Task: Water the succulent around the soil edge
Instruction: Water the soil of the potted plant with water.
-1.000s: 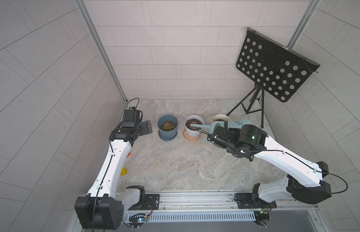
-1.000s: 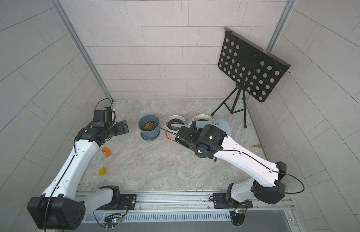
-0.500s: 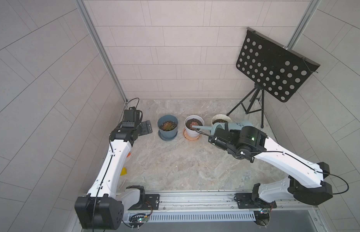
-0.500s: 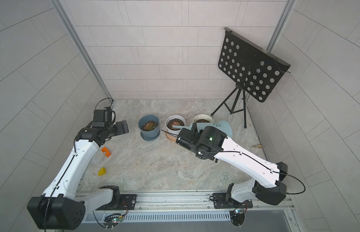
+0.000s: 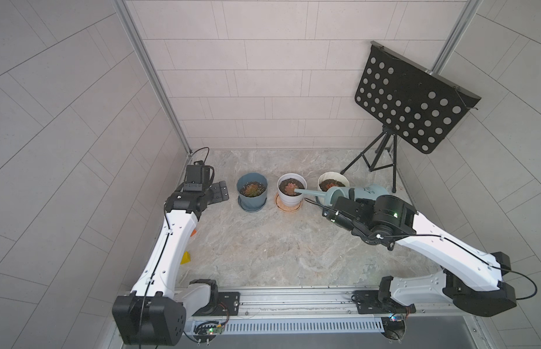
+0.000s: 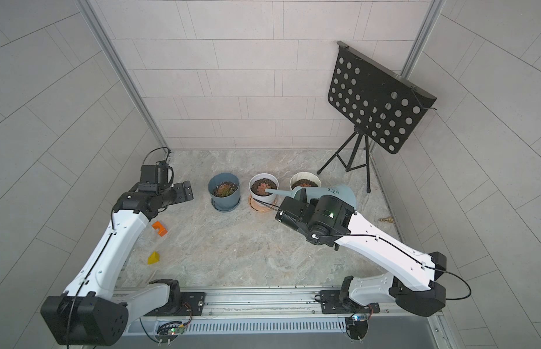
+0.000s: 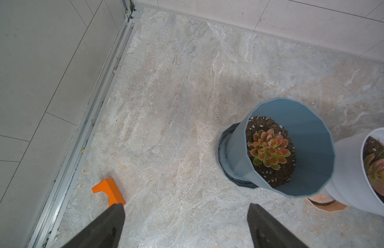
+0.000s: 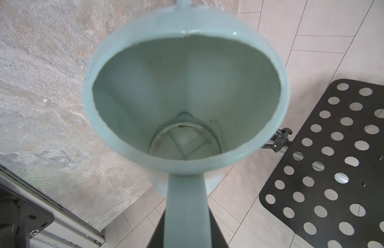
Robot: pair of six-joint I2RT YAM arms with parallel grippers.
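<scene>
Jaws: right clamped on watering can [image 5: 369, 193] handle, arm [image 5: 438, 241] stretched low toward white pot [image 5: 292, 200]; left spread, well apart from it; spout [image 5: 307, 192] seemingly over succulent [image 5: 289, 189].

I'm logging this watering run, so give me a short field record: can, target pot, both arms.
watering can: tilted, spout reaching over the white pot
white pot: on a saucer, holds the succulent
right gripper: fingers shut on the watering can handle
left gripper: open, empty, near the blue pot
also present: music stand, orange block
</scene>
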